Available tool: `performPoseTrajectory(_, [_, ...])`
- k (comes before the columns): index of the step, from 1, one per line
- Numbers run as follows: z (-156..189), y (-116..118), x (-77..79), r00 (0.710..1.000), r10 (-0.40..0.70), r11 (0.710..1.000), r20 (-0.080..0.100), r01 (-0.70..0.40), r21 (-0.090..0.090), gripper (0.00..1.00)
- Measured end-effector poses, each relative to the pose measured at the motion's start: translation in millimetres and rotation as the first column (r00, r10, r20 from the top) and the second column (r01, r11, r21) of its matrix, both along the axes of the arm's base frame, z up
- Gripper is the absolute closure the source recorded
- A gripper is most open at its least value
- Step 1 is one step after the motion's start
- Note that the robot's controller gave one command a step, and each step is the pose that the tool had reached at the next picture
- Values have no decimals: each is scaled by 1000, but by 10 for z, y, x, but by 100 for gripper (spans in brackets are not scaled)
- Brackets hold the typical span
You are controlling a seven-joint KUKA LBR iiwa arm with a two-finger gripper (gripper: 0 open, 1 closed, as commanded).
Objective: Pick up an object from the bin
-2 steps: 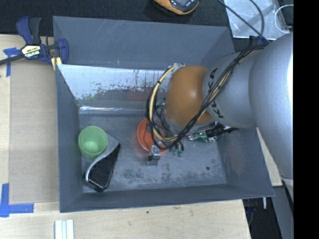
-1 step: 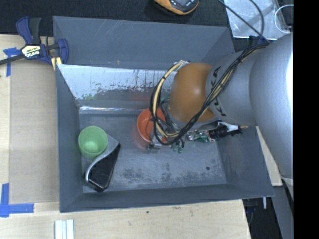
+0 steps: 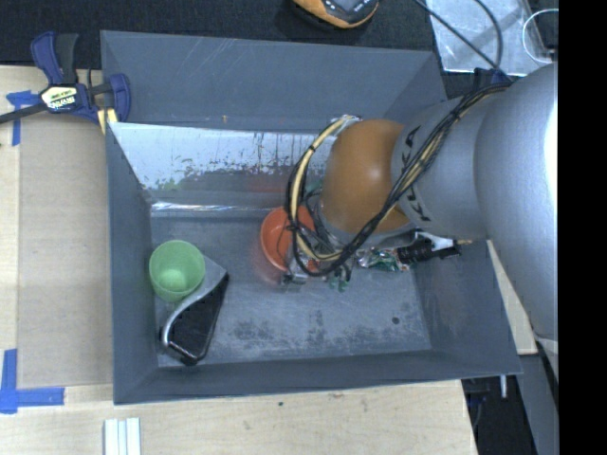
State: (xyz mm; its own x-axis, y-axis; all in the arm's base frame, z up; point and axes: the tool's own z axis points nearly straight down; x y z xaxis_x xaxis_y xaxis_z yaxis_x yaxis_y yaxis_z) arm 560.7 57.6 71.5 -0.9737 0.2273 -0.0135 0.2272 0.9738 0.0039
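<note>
A grey metal bin (image 3: 285, 387) sits on a pale desk (image 3: 57, 254). Nearest, in the bin's left corner, lies a black and silver shoe-like thing (image 3: 194, 322), with a green cup (image 3: 176, 269) upright and touching it just behind. Farther in, mid-floor near the back wall, is a small orange bowl (image 3: 276, 240). The gripper (image 3: 302, 271) is low at the bowl's right edge, under looped cables (image 3: 303, 173) and the orange cover (image 3: 365, 173). Whether it is released or clenched cannot be told. The silver arm (image 3: 493, 178) slants in from the right. Beyond the bin, an orange and black device (image 3: 334, 0) rests on a dark surface.
</note>
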Motion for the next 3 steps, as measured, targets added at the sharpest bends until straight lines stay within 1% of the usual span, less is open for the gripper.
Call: performPoseTrajectory(3, [203, -4, -6, 1000, 0, 1000, -1, 0, 0, 100])
